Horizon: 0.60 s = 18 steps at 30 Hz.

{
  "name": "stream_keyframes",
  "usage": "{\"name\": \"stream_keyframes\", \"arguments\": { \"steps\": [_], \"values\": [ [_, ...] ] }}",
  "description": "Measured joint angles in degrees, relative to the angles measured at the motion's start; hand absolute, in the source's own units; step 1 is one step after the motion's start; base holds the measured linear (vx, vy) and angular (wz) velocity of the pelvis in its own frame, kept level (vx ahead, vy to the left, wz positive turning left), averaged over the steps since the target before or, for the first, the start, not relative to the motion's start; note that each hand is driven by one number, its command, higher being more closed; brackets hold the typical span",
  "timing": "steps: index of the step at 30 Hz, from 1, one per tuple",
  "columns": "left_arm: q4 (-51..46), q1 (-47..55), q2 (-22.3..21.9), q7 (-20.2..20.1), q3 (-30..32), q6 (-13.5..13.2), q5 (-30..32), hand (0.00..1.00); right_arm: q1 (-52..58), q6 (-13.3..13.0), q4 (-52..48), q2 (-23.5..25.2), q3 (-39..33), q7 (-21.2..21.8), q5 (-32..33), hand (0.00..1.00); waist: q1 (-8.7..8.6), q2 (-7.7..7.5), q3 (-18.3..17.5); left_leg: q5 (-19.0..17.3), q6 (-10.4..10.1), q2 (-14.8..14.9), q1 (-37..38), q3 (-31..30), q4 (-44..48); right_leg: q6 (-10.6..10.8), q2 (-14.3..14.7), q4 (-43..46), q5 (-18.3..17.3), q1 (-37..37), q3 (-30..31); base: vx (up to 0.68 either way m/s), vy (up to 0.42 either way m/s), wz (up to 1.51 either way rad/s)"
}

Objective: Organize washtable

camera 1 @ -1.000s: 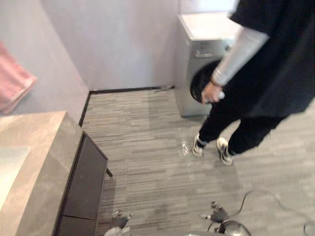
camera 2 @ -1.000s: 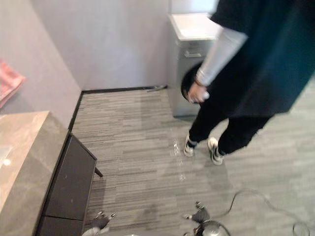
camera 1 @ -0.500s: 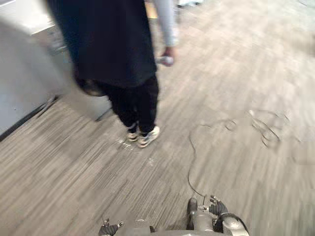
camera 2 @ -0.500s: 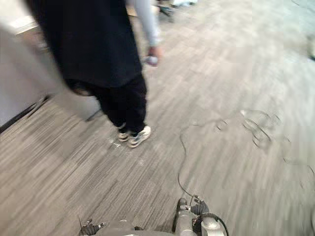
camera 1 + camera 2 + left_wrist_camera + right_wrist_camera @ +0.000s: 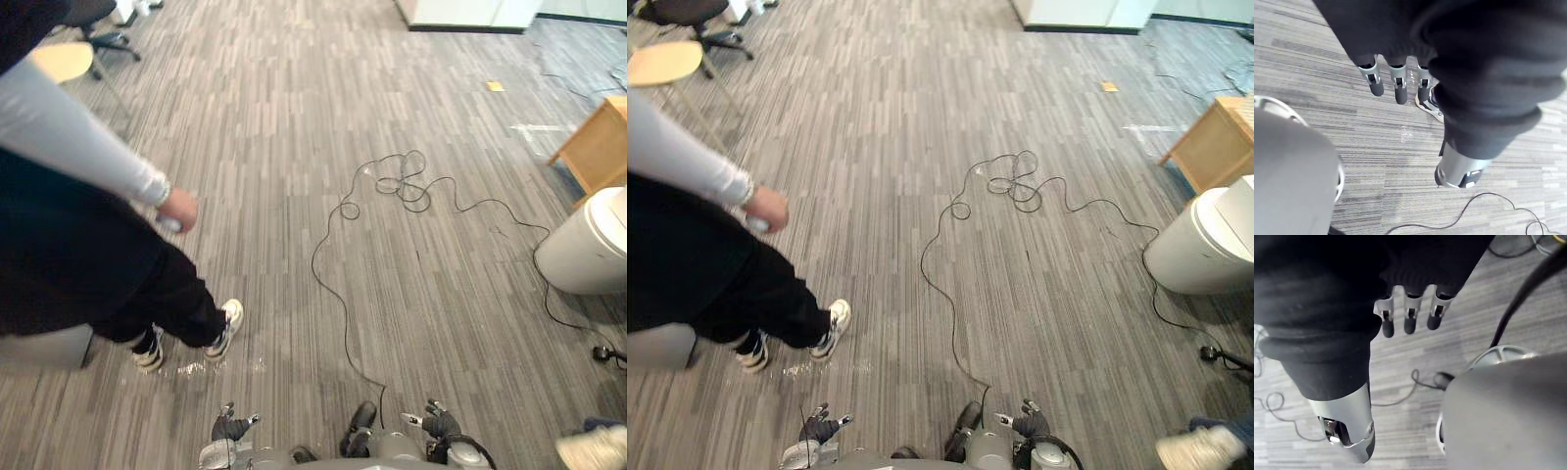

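Grey striped floor, perhaps carpet tiles

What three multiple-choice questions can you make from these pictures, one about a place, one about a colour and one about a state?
1. On which side of the robot does the person stand?
A. its left
B. its right
C. straight ahead, in the middle

2. Which colour is the round bin?
A. red
B. white
C. green

3. In what state are the left hand and the right hand?
A. both shut on a towel
B. left open, right shut on a cup
C. both open, holding nothing

Key:
1 A: the person takes up the left side of both eye views.
2 B: its body and its lid are white.
3 C: each wrist view shows straight fingers that grip nothing.
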Motion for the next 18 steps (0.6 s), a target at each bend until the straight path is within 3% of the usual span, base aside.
{"name": "stream_keyframes", "arguments": {
  "steps": [1, 2, 3, 4, 5, 7, 10, 13, 15, 16, 17, 18],
  "values": [
    [-0.36, 0.01, 0.23, 0.0, 0.02, -0.21, 0.06, 0.0, 0.13, -0.02, 0.01, 0.12, 0.61, 0.16, -0.01, 0.0, 0.07, -0.35, 0.1, -0.03, 0.07, 0.71, -2.13, -3.93, 5.82, 0.37, -0.69, -0.22, 0.36, 0.37, 0.8, 0.06, 0.127, -0.4],
    [-1.1, -0.02, 0.92, 0.04, 0.14, -0.66, -0.13, 0.0, 0.09, -0.03, 0.2, 0.67, 0.76, 0.31, 0.01, 0.0, 0.86, -1.36, 0.82, -1.84, 0.01, 0.82, -6.54, -13.15, 11.71, 1.43, -1.9, -0.4, 1.2, 1.07, 1.89, 0.01, 0.214, -0.46],
    [-1.36, -0.01, 1.04, 0.17, 0.08, -1.01, -0.09, 0.0, -0.78, 0.06, 1.7, 0.76, 0.34, 0.34, 0.04, 0.0, 0.9, -1.25, 0.8, -2.75, 0.48, -0.59, -6.93, -19.2, 4.48, 2.51, -3.0, 0.18, 1.92, 1.11, 3.35, 0.02, 0.322, -0.48],
    [-1.17, 0.03, 0.96, 0.19, -0.18, -1.05, -0.01, 0.0, -0.94, 0.09, 2.28, 0.75, 0.05, 0.39, 0.16, 0.0, 0.37, -0.57, 0.56, -1.28, 0.07, -0.16, -6.35, -20.48, -1.6, 3.4, -3.08, 0.26, 2.17, 1.21, 3.64, 0.05, 0.283, -0.46],
    [-1.01, -0.37, 0.82, 0.23, -0.61, -0.78, -0.05, 0.0, -0.64, -0.01, 2.09, 0.96, -0.61, 0.48, 0.6, 0.0, 0.47, -1.22, 0.67, 0.26, 0.15, -3.05, -3.41, -19.18, -5.78, 6.22, -4.24, -0.52, 2.7, 1.6, 5.3, 0.1, 0.263, -0.28],
    [-0.74, -0.13, 1.6, 0.27, -1.53, -0.69, 0.04, 0.0, 0.46, 0.05, 1.57, 1.33, -1.31, 0.87, 0.77, 0.0, 0.01, -2.0, -0.25, 1.14, 0.3, -6.94, -1.09, -18.14, -10.35, 6.88, -4.74, -3.57, 3.1, 3.12, 6.03, 0.16, 0.229, -0.15],
    [0.71, -0.43, 2.06, 0.26, -3.18, -0.26, 0.3, 0.0, 1.47, 0.18, 0.01, 2.04, -3.88, 0.77, 2.64, 0.0, -1.13, -1.81, -0.68, 1.15, 0.31, -10.85, -0.14, -18.05, -12.88, 7.06, -6.96, -7.01, 4.9, 4.43, 7.66, 0.15, 0.297, 0.06],
    [1.83, -0.27, 1.85, 0.27, -3.16, -0.05, 0.29, 0.0, 2.18, 0.23, -0.18, 2.19, -4.93, 0.75, 3.38, 0.0, -1.3, -1.13, -1.31, 1.14, 0.3, -11.85, 1.52, -18.01, -11.43, 6.77, -8.12, -6.91, 5.11, 6.65, 7.52, 0.14, 0.161, 0.02],
    [1.63, -0.34, 2.62, 0.21, -2.64, -0.25, 0.43, 0.0, 1.93, 0.37, 0.1, 2.96, -5.42, 0.64, 3.34, 0.0, -0.91, -3.2, -0.91, 1.54, -0.61, -11.49, -3.16, -18.59, -0.18, 5.98, -12.02, -6.32, 5.75, 8.11, 7.28, 0.09, 0.118, 0.17],
    [1.6, 0.13, 2.39, 0.25, -2.68, -0.89, 0.49, 0.0, 1.91, 0.58, 0.69, 2.62, -6.35, 0.42, 3.31, 0.0, -0.82, -2.4, -2.29, 4.09, 3.46, -13.2, -0.88, -19.78, -16.0, 6.82, -12.74, -5.38, 5.05, 7.69, 6.82, 0.02, 0.084, 0.17],
    [1.74, 0.57, 1.74, 0.51, -2.64, -0.68, 0.45, 0.0, 2.0, 0.7, 0.56, 1.78, -6.73, 0.21, 3.23, 0.0, -1.3, -0.86, -2.6, 7.18, 3.45, -13.35, 1.77, -20.03, -21.95, 8.75, -12.48, -4.54, 3.54, 7.74, 6.43, 0.01, 0.085, 0.12],
    [1.7, 0.72, 1.76, 0.62, -2.42, -0.42, -0.02, 0.0, 2.05, 0.8, 0.37, 1.68, -6.5, 0.22, 3.22, 0.0, -1.38, -0.75, -2.65, 7.25, 3.34, -13.26, 1.81, -20.01, -21.54, 9.35, -11.82, -4.43, 3.08, 7.89, 6.9, 0.02, 0.048, 0.09]
  ]
}}
